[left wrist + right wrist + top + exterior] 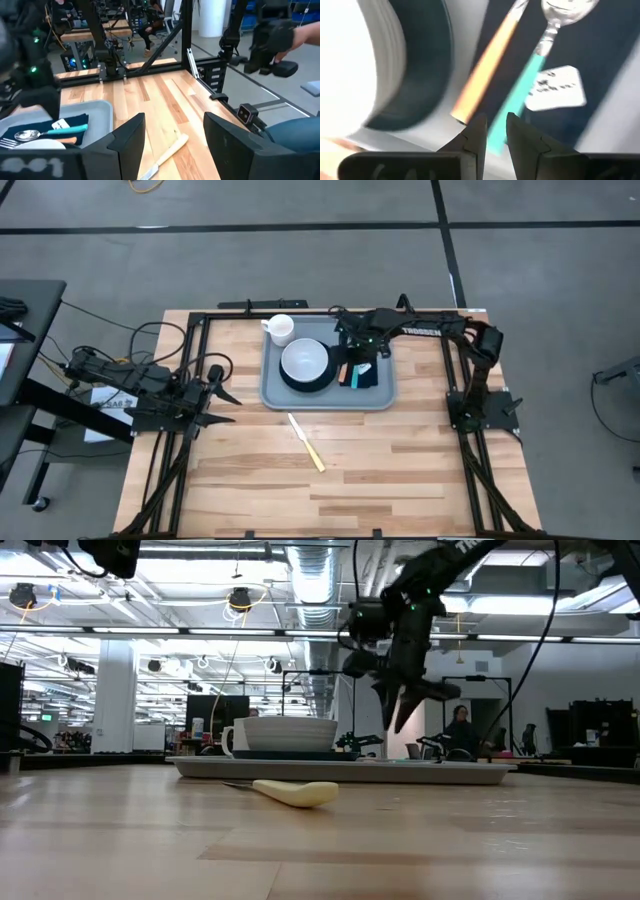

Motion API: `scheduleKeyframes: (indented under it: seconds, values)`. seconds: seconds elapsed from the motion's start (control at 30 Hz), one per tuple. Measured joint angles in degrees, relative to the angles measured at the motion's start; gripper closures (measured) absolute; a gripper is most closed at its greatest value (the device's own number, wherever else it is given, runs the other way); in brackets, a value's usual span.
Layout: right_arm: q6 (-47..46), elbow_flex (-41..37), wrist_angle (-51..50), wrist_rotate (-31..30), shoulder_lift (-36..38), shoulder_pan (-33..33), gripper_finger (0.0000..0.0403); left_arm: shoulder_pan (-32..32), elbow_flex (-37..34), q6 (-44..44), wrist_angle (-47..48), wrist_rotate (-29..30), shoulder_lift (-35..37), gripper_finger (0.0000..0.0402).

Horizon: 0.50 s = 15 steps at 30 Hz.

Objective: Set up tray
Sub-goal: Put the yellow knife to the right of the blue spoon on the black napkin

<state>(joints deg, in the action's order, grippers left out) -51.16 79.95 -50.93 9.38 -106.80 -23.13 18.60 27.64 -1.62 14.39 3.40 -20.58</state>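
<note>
The tray (274,393) lies at the far middle of the table (400,470), its long side running left to right. On it, a white bowl (304,361) sits on a dark plate (318,383) at the centre, a white mug (280,329) stands in the far left corner, and a dark napkin (366,378) lies on the right part. On the napkin rest a fork with an orange handle (482,75), a spoon with a teal handle (520,95) and a white tag (555,89). The right gripper (356,358) hangs over the tray's right part, above the napkin and cutlery, clear of the tray in the low view; its fingers (476,134) stand close together with a narrow gap and hold nothing. A knife with a pale yellow handle (307,443) lies on the bare wood nearer than the tray, apart from it. The left gripper (222,406) waits at the table's left edge, well apart from the tray, its fingers (131,135) partly open and empty.
</note>
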Motion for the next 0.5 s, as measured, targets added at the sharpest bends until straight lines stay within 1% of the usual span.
scheduleKeyframes:
  seconds: [0.13,0.2,0.37,0.5]
  values:
    - [0.91,2.32,-5.86,-9.53,0.00,5.42,0.0337,0.01,0.00,-0.05,1.10,0.00,0.00,0.0210]
    - [-0.49,2.51,-5.79,-12.74,0.00,9.14,0.0337,0.01,0.00,0.41,1.59,-0.01,0.00,0.0210]
    - [-5.35,2.51,-1.25,-15.10,0.00,20.25,0.0337,0.00,0.00,1.17,1.70,-0.02,0.00,0.0210]
    - [-8.89,2.51,8.33,-16.15,0.00,28.37,0.0337,0.01,0.00,1.23,1.70,-0.02,0.00,0.0210]
